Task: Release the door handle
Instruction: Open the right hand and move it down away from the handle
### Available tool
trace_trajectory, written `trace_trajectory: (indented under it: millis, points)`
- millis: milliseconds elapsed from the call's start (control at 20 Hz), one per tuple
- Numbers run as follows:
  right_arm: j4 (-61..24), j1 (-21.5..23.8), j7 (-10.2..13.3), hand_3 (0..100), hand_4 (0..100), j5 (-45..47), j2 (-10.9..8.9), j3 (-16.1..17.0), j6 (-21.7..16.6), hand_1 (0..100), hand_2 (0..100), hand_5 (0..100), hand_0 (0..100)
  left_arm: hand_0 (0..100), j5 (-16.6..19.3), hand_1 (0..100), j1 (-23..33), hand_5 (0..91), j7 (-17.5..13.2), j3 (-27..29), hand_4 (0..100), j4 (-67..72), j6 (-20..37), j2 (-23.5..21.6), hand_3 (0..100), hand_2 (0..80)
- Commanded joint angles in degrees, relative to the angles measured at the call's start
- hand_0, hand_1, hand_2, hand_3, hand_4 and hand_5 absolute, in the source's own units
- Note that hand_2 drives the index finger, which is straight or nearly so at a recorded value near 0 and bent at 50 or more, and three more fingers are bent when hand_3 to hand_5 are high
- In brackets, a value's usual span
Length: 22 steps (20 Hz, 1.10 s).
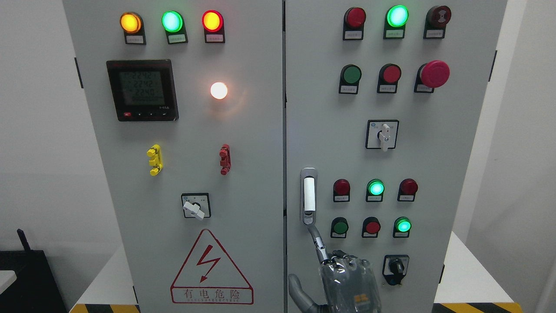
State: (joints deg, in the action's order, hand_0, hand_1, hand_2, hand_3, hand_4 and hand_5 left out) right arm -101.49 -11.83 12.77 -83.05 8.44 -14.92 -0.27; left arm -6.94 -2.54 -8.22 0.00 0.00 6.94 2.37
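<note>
Fig.: hand (343, 278) w/ one finger (316, 238) reaching to door handle (308, 195).
Fingertip touching handle's lower end, other fingers curled, gripping nothing; release nearly done, pulling away still left.

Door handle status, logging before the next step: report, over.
Right hand closed but for the index finger, its tip at door handle lower end. Handle not gripped. Left hand not in view. Nothing blocking.

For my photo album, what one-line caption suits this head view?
Robot hand stretches one finger up to the foot of the silver door handle on a lit electrical control cabinet.
</note>
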Motion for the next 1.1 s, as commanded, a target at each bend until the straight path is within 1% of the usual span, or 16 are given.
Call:
trace_trajectory:
  millis: [0,50,250,351,401,451,501,601,751,902,1052]
  points:
    - [-3.0,0.85,0.94,94,85,0.08,0.09,1.65,-1.13,19,47,87,48,12,0.0,39,0.0,0.0,0.04,0.62,0,0.97,0.0,0.0,0,0.0]
    - [-3.36,0.85,0.86,94,85,0.17,0.09,2.17,-1.13,18,51,86,49,12,0.0,39,0.0,0.0,0.04,0.62,0,0.97,0.0,0.0,0,0.0]
    - [-4.5,0.32,0.24,94,84,1.48,0.09,3.84,-0.7,15,59,86,50,12,0.0,39,0.0,0.0,0.04,0.62,0,0.97,0.0,0.0,0,0.0]
    - [-4.76,-0.12,-0.02,96,82,1.67,0.09,4.2,-0.08,11,63,84,50,12,0.0,39,0.0,0.0,0.04,0.62,0,0.97,0.0,0.0,0,0.0]
    - [-4.85,-1.16,-0.2,100,84,1.58,0.09,4.28,0.35,7,68,85,51,12,0.0,39,0.0,0.0,0.04,0.62,0,0.97,0.0,0.0,0,0.0]
    - [-4.59,-2.31,-0.81,100,85,1.58,0.09,4.2,0.79,3,73,87,50,12,0.0,39,0.0,0.0,0.04,0.62,0,0.97,0.0,0.0,0,0.0]
    - [-4.5,-3.19,-1.86,100,87,1.49,0.09,4.11,1.06,0,76,88,49,12,0.0,39,0.0,0.0,0.04,0.62,0,0.97,0.0,0.0,0,0.0]
    - [-4.24,-4.95,-2.83,100,89,1.32,0.09,3.76,1.33,0,81,90,46,12,0.0,39,0.0,0.0,0.04,0.62,0,0.97,0.0,0.0,0,0.0]
    - [-2.66,-7.41,-3.71,100,90,0.96,0.09,3.49,2.55,0,85,91,44,12,0.0,39,0.0,0.0,0.04,0.62,0,0.97,0.0,0.0,0,0.0]
    - [-1.52,-8.29,-4.41,100,90,0.87,0.09,3.49,3.96,0,86,91,41,12,0.0,39,0.0,0.0,0.04,0.62,0,0.97,0.0,0.0,0,0.0]
    - [-1.08,-8.82,-5.38,100,90,0.79,0.09,3.14,3.96,0,89,92,39,12,0.0,39,0.0,0.0,0.04,0.62,0,0.97,0.0,0.0,0,0.0]
